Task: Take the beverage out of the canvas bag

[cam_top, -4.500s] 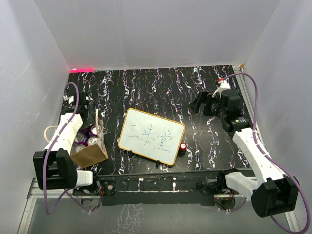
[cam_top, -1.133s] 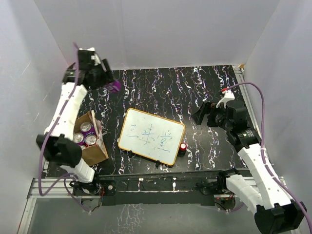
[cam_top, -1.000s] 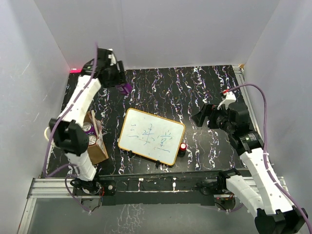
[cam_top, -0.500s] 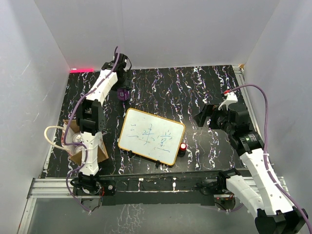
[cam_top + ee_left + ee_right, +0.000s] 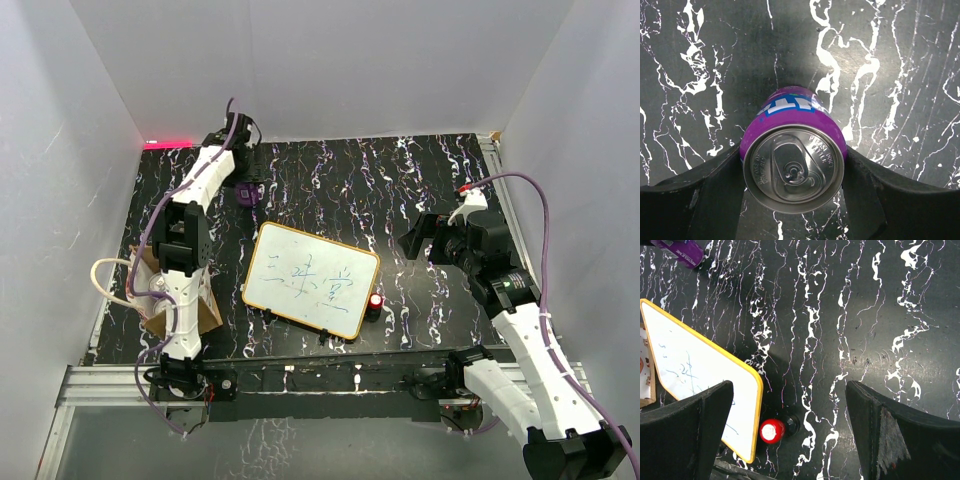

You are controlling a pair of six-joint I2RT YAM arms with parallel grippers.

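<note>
Left pincer [image 5: 793, 159] around beverage can [image 5: 794, 150]

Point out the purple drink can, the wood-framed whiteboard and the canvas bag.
purple drink can [image 5: 794, 167]: left wrist view, on its silver lid.
wood-framed whiteboard [image 5: 312, 280]: top view, on its white writing face.
canvas bag [image 5: 209, 313]: top view, on its brown side wall.

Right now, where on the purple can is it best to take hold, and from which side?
Take the purple can by its round side wall just below the top rim, coming down from above. It is upright, lid up, so the wall offers two opposite faces; the left gripper holds it so.
</note>
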